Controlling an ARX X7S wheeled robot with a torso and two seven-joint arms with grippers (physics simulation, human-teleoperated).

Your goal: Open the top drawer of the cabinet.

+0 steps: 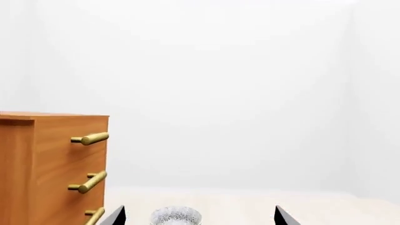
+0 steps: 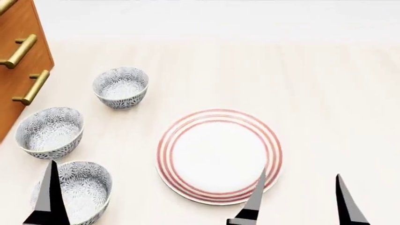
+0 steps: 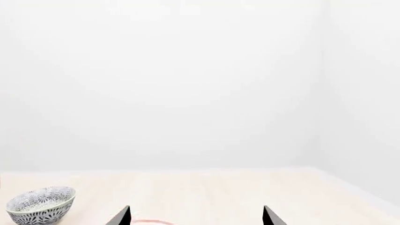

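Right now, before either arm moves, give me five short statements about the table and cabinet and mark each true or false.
1. Three patterned bowls sit on the table. True.
2. The red-ringed plate holds a bowl. False: it is bare.
3. The top drawer is pulled out. False: its front sits flush with the drawers below.
4. The right gripper is open and holds nothing. True.
5. The left gripper grips a brass handle. False: it is open, clear of the cabinet.
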